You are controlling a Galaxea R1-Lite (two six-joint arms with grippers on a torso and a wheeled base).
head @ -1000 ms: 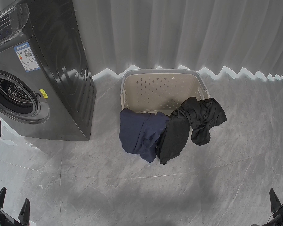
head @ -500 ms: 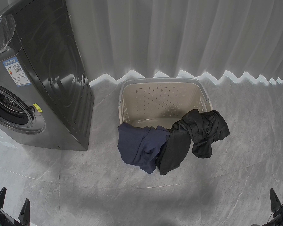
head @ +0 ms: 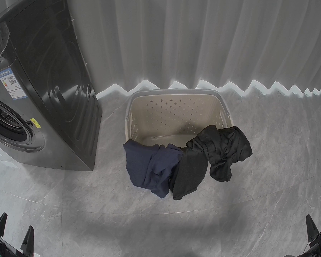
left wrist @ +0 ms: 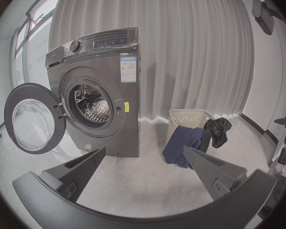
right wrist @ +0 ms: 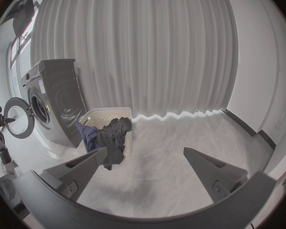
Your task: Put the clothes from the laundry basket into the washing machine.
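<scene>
Straight ahead at twelve o'clock, on the floor [head: 132,215], stands the basket [head: 178,104]. The washer [head: 60,90] sits at about ten o'clock, near the basket but apart from it.

Two clothes hang over the basket's near rim rather than lying inside it. A navy garment [head: 148,165] hangs at the rim's seven o'clock. A black garment [head: 217,147] runs from six round to four o'clock and is bunched over the corner. The two overlap where they meet. Draped this way, they probably offer loose folds that can be pinched from above without reaching deep into the basket.

The washer's door [left wrist: 33,118] is swung wide to the side, which leaves the drum [left wrist: 92,102] mouth free for loading.

The left gripper [head: 15,229] sits low at seven o'clock in the head view, and the right gripper [head: 319,218] sits low at five o'clock. Each has its fingers [left wrist: 213,172] spread wide with nothing between them. Both are held back and low, which I judge to be a ready pose before any reach.

From the left fingers the clothes lie toward two o'clock, and from the right fingers toward ten o'clock, well apart from both. The navy garment is the nearer one for the left gripper, and the black garment for the right. Nothing touches the cloth.
</scene>
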